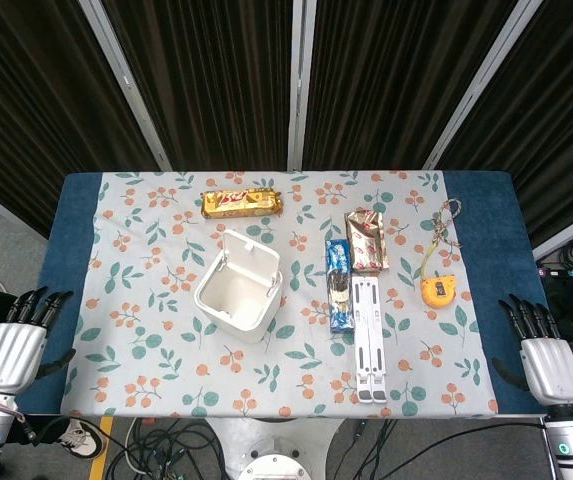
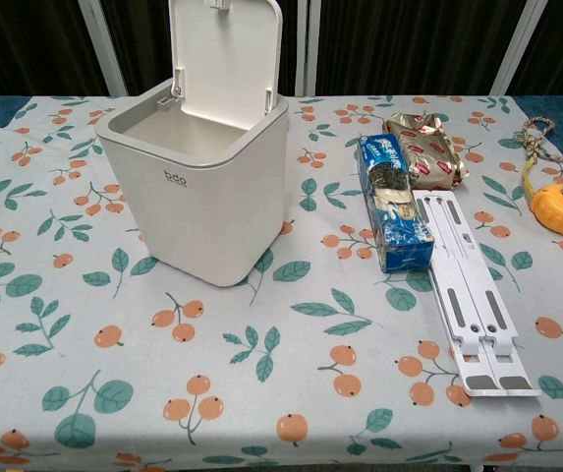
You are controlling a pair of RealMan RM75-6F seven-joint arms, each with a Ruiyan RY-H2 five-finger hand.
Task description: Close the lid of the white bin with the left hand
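The white bin (image 1: 232,297) (image 2: 202,187) stands left of the table's middle with its lid (image 1: 252,258) (image 2: 224,47) raised upright at the far side, showing an empty inside. My left hand (image 1: 18,342) hovers off the table's front left corner, fingers apart and holding nothing, well left of the bin. At the front right corner my right hand (image 1: 544,353) is likewise open and empty. Neither hand appears in the chest view.
A gold snack bar (image 1: 241,203) lies behind the bin. Right of the bin are a blue biscuit pack (image 1: 338,284) (image 2: 392,201), a brown wrapper (image 1: 366,240) (image 2: 425,148), a white folding stand (image 1: 370,338) (image 2: 469,291) and an orange tape measure (image 1: 437,289) (image 2: 562,206).
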